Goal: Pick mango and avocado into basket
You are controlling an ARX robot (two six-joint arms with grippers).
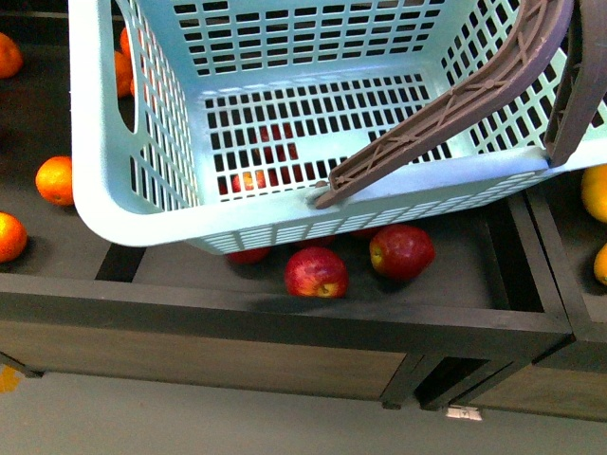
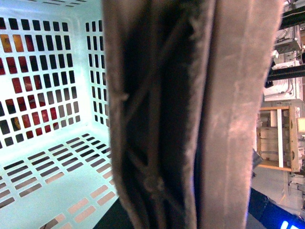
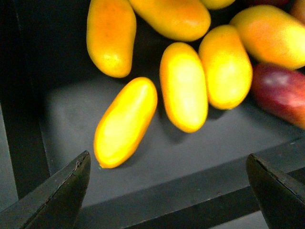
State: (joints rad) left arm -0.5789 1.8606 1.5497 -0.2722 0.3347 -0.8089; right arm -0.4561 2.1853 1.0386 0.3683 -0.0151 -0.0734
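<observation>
right pincer (image 3: 167, 162) poised over the mango bin (image 3: 200, 152), jaws spread wide with nothing between them. the mango (image 3: 125, 123) nearest the jaws, elongated and all yellow-orange, lies on the dark bin floor, just apart from the other yellow mangoes (image 3: 183, 86) and well clear of a dark red mango (image 3: 281, 93). in the front view the teal basket (image 1: 123, 204) stands over the apple bin and looks empty, with its brown handle (image 1: 446, 104) swung across the mouth. red apples (image 1: 316, 273) lie at 6 o'clock of the basket, oranges (image 1: 55, 180) at 9 o'clock and yellow fruit (image 1: 596, 190) at 3 o'clock, which is probably where the right arm works. the left wrist view is filled by the handle, seen close against the basket's lattice; the left pincer does not show, so its state cannot be told. no avocado is in view. step in hand, as judged: the first pick, with neither fruit in the basket yet. to do it well, turn the jaws so they close across the mango's narrow width rather than along its length. centre them over its middle and lower them until the tips flank its widest line without nudging the neighbouring fruit. close gently, since the smooth, rounded skin may slip or roll.
</observation>
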